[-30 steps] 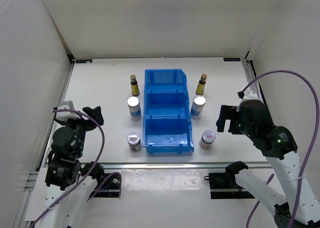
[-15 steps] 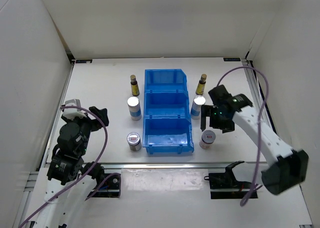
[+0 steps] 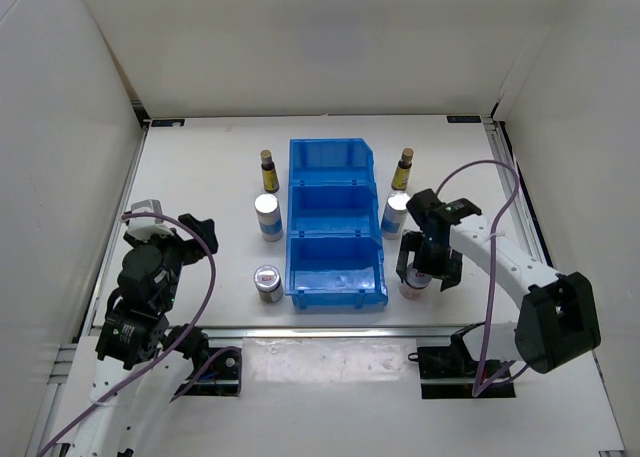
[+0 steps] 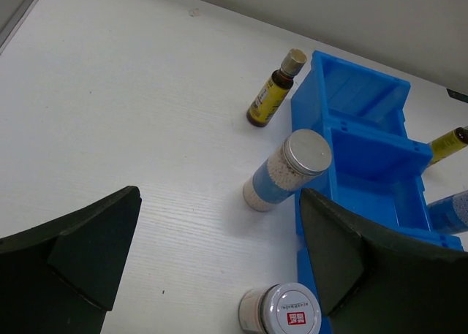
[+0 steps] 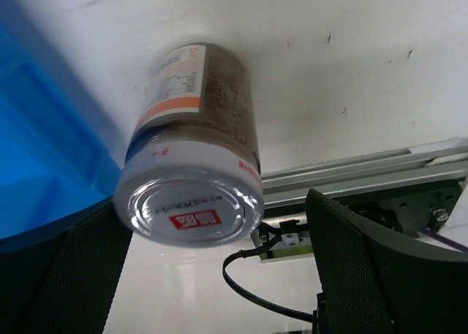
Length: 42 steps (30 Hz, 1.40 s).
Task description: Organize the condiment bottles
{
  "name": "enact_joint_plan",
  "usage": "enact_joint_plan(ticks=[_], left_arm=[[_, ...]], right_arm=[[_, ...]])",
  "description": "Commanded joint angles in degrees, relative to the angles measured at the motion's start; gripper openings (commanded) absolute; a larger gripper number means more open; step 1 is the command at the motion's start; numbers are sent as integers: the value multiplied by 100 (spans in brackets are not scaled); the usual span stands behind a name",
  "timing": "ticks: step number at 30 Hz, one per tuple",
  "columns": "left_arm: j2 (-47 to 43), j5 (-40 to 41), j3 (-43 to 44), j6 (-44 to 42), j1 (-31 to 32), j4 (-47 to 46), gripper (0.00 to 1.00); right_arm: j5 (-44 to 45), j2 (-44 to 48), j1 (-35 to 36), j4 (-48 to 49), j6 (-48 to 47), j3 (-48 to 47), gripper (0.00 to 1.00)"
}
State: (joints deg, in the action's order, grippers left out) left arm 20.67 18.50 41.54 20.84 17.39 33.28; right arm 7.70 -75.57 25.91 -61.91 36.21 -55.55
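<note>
The condiment bottles stand on both sides of the blue bin [image 3: 335, 182]. On its left are a brown bottle [image 3: 267, 171], a white-blue cylinder [image 3: 268, 217] and a grey jar [image 3: 267, 283]. On its right are a brown bottle [image 3: 403, 169], a cylinder [image 3: 396, 215] and a jar [image 3: 417, 279]. My right gripper [image 3: 424, 263] is down over the right jar [image 5: 194, 166], open, with a finger on each side and a gap at the right finger [image 5: 380, 261]. My left gripper [image 3: 196, 227] hangs open and empty at the far left, looking at the left bottle [image 4: 272, 93], cylinder [image 4: 289, 169] and jar [image 4: 281, 313].
The bin [image 4: 365, 129] has three compartments in a row from near to far. White walls close the table on the left, back and right. A metal rail [image 3: 330, 329] runs along the near edge, just in front of the right jar [image 5: 351, 177].
My right arm swung in from the right side and came down over the right grey jar. The left arm shifted only slightly and stayed open.
</note>
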Motion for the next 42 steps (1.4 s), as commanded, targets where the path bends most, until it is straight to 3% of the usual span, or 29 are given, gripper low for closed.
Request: enact_joint_plan(ticks=[1, 7, 9, 11, 15, 18, 23, 27, 36, 39, 42], left_arm=[[8, 110, -23, 34, 19, 82, 100], [8, 163, -23, 34, 19, 82, 100], [60, 163, -23, 34, 19, 82, 100], [113, 163, -23, 34, 19, 143, 100], [183, 163, 30, 87, 19, 197, 100], [254, 163, 30, 87, 19, 197, 100], [543, 461, 135, 376, 19, 433, 100], [965, 488, 372, 438, 19, 654, 100], [2046, 198, 829, 500, 19, 1111, 100], [2047, -231, 882, 605, 19, 1180, 100], [2423, -891, 1251, 1033, 19, 1626, 94]], right_arm=[[-67, 34, 28, 310, 326, 298, 96], [-190, -28, 81, 706, 326, 475, 81], [-190, -28, 81, 707, 255, 475, 70], [-138, 25, 81, 707, 203, 475, 58], [195, 524, 300, 233, 264, 10, 16], [513, 1209, 808, 39, 343, -613, 0], [442, 1098, 1424, 39, 255, -1475, 0], [513, 158, 2084, 153, 378, -1915, 0], [206, -1741, 2366, 206, 896, -2715, 0], [91, -2128, 2419, 206, 1107, -2795, 0], [-182, -2357, 2419, 258, 1362, -2786, 0]])
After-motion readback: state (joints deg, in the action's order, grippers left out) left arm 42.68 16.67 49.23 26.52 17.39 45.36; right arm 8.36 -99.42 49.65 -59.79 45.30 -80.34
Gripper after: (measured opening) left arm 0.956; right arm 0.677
